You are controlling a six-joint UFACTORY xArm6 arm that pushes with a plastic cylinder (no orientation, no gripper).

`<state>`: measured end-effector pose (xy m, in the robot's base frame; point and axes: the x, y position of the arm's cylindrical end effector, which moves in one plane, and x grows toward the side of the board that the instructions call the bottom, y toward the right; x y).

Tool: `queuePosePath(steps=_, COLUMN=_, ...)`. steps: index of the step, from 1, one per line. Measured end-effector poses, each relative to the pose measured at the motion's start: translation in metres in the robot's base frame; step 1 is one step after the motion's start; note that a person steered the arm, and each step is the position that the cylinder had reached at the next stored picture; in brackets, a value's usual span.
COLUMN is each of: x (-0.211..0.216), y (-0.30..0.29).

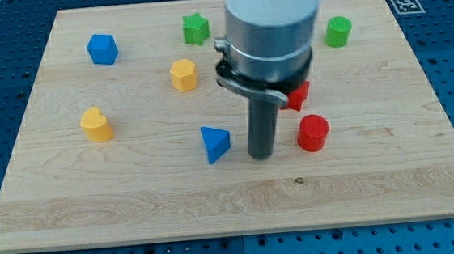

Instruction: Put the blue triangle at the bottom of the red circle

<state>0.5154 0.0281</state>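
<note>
Blue triangle: flat on wooden board, just beside tip on the view's left, apart from it by a narrow strip of bare wood, one corner pointing toward the rod.

Red circle: upright cylinder just beside tip on the view's right, roughly level with blue triangle; tip between the two, touching neither as far as can be seen.

Tip: lower end of straight dark rod, down at board level near the middle of the view. No jaws or fingers to spread or close; plain rod, holding nothing.

Second red block: above and right of tip, partly hidden behind arm housing; shape cannot be told.

Yellow hexagonal block: above and left of tip, well apart.

Yellow heart-like block: far left of tip, beyond blue triangle.

Blue cube: toward the view's top left, well apart from tip.

Green star-like block: near the view's top, above and left of tip.

Green cylinder: near the view's top, above and right of tip.
</note>
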Motion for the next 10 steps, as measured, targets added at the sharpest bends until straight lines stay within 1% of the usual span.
queuePosePath(steps=1, x=-0.022, y=-0.007)
queuePosePath(steps=2, x=-0.036, y=-0.045)
queuePosePath(steps=3, x=-0.042, y=-0.095)
queuePosePath(steps=4, x=-0.042, y=-0.129)
queuePosePath(steps=6, x=-0.028, y=-0.093)
queuePosePath(steps=7, x=-0.012, y=-0.09)
queuePosePath(steps=8, x=0.005, y=-0.1)
queuePosePath(steps=10, x=0.004, y=-0.083)
